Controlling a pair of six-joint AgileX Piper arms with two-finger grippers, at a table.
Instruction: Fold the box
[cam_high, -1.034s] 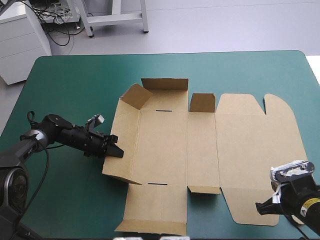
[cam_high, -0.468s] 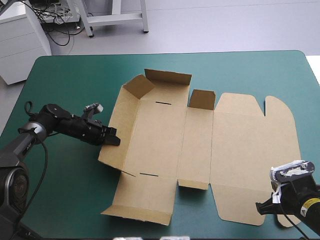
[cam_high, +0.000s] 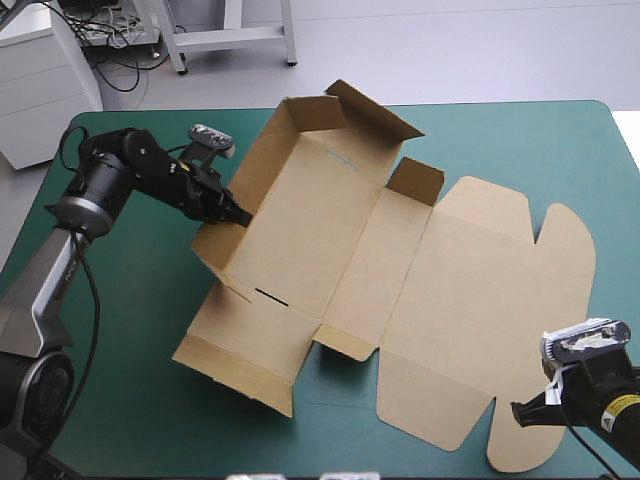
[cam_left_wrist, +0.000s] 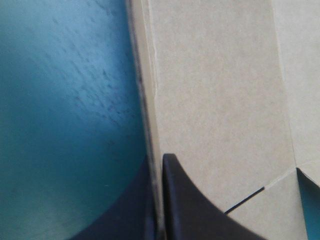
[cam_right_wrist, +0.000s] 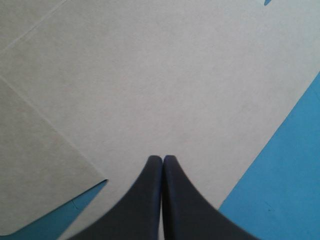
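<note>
Watching one brown cardboard box sheet (cam_high: 400, 290) lying askew across the middle of the teal-green counter (cam_high: 120, 400), I count two end effectors. My left end effector (cam_high: 238, 215) pinches its raised left wall. My right end effector (cam_high: 520, 412), pressed together, sits over the near-right flap.

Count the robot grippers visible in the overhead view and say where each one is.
2. The left gripper has its jaws shut on the box's raised left wall; the right gripper, jaws shut, is over its near-right corner.
</note>
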